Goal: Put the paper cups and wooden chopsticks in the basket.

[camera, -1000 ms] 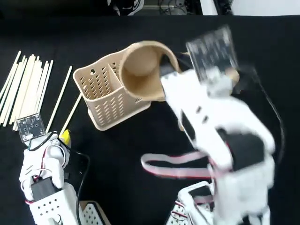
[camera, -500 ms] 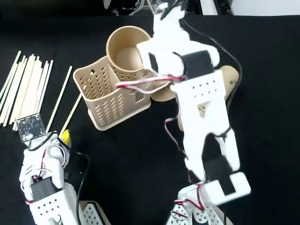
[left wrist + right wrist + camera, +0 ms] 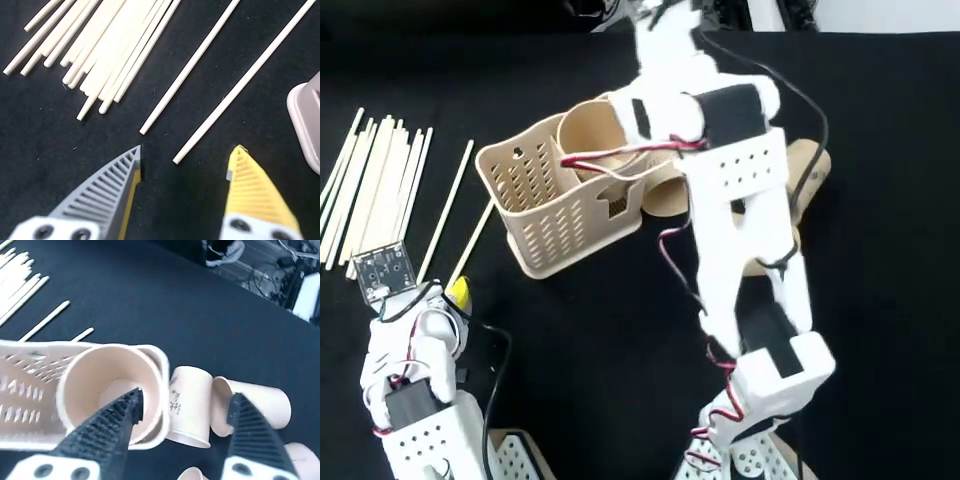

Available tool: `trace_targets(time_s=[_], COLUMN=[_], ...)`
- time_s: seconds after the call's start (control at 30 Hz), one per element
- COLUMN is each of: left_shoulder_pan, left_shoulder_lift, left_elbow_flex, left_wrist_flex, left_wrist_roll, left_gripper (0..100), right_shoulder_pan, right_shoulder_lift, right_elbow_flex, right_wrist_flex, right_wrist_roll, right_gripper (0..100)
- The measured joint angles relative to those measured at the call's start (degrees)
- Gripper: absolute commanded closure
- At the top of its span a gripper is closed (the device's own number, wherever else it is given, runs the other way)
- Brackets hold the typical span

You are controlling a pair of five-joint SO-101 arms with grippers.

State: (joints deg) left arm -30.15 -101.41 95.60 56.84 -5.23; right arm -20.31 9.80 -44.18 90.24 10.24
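A beige slotted basket stands left of centre. One paper cup sits upright in its far compartment. My right gripper is open just above it, one finger over the cup's inside and the other outside its rim. More paper cups lie on their sides beside the basket. A pile of wooden chopsticks lies at the far left, with two loose ones nearer the basket. My left gripper is open low over the loose chopsticks' near ends.
The right arm stretches over the table's middle and hides part of the lying cups. A basket corner shows close to the left gripper. The black table is bare in front of the basket.
The right arm swung over the basket and brought the cup from tilted in the air down into the far compartment; its fingers now stand apart. The left arm has kept still.
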Motion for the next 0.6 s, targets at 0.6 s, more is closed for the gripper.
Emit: trace_targets(time_s=[0.6], left_shoulder_pan=[0.0], left_shoulder_lift=[0.0], left_elbow_flex=[0.0], left_wrist_flex=[0.0], left_wrist_roll=[0.0], left_gripper=[72], right_shoulder_pan=[14.8], right_shoulder_lift=[-20.7], right_elbow_flex=[36.0], right_wrist_flex=[-1.3], right_wrist_roll=[25.5], right_gripper=[70.8])
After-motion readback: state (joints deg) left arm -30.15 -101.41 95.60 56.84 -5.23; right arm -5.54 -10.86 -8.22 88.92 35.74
